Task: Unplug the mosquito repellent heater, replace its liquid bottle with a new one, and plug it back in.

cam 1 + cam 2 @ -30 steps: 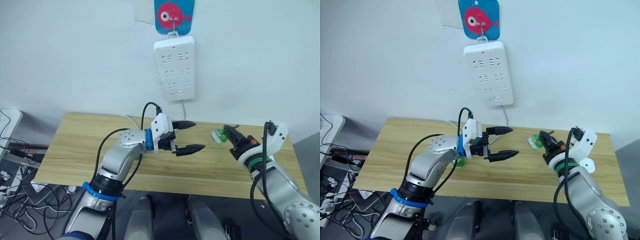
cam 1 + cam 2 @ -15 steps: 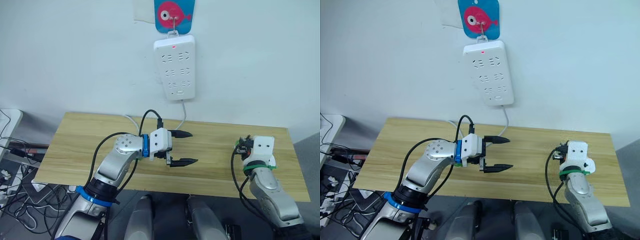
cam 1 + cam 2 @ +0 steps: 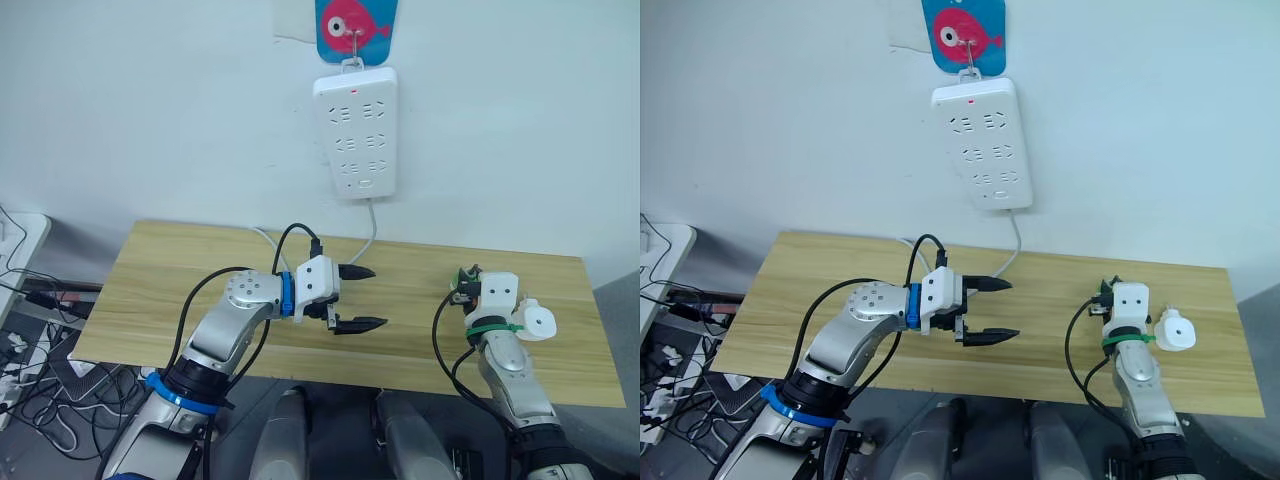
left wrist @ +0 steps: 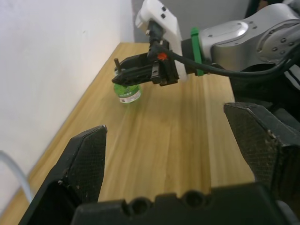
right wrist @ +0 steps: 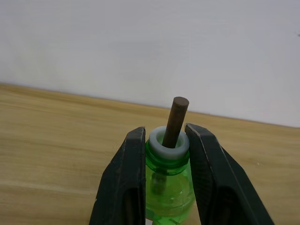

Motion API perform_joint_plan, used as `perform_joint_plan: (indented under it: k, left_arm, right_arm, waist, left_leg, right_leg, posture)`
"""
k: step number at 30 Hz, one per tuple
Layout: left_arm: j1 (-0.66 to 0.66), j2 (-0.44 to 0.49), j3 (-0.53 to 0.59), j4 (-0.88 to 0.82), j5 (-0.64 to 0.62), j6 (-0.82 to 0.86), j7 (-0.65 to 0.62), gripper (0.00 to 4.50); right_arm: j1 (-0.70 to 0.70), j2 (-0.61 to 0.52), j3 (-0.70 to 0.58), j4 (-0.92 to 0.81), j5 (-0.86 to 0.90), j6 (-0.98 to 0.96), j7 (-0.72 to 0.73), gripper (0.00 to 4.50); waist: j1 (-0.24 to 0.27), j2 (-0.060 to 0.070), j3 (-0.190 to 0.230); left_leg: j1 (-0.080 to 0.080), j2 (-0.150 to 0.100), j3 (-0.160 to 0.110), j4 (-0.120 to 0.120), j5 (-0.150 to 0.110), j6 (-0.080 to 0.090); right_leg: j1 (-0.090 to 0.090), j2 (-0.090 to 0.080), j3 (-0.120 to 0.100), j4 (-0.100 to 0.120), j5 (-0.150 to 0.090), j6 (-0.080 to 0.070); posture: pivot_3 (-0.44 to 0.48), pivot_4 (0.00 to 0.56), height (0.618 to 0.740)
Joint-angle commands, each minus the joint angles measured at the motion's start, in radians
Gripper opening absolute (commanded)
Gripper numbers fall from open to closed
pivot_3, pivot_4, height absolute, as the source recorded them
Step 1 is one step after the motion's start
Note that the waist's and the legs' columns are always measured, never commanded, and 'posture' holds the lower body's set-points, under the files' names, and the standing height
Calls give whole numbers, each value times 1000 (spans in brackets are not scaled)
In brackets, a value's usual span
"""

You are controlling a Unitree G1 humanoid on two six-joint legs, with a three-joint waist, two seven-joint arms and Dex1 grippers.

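Observation:
My right gripper (image 5: 165,134) is shut on the neck of the liquid bottle (image 5: 169,187), a small translucent green bottle whose dark wick (image 5: 179,112) sticks up between the fingers. It holds the bottle low over the table's back right part, near the wall (image 4: 127,92). The white mosquito repellent heater (image 3: 537,322) lies unplugged on the table just right of that wrist. My left gripper (image 3: 375,297) hangs open and empty over the middle of the table. The new one is out of view.
A white power strip (image 3: 355,135) hangs on the wall under a hook with a fish picture (image 3: 355,22), its cable (image 3: 372,225) dropping behind the wooden table (image 3: 160,270). Loose cables lie on the floor at the left (image 3: 25,350).
My right arm has swung in and turned its wrist, still holding the bottle, and the heater now shows beside it. The left gripper drew back slightly, still open. The camera shifted a little.

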Motion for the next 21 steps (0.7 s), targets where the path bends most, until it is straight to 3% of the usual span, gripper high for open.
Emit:
perform_joint_plan:
  k: [1,21]
  left_arm:
    - [-13,1,11,-13,-3,2,1,4500]
    - [-3,18,1,-32,2,10,-6,4500]
  right_arm:
    - [4,10,-31,2,-25,-30,12,867]
    - [-16,54,-76,69,-82,-41,42,867]
  waist:
    - [0,0,0]
    - [1,0,0]
  left_leg:
    - [0,0,0,0,0,0]
    - [0,0,0,0,0,0]
  right_leg:
    - [0,0,0,0,0,0]
    - [0,0,0,0,0,0]
  posture:
    - [154,356,740]
    - [163,355,740]
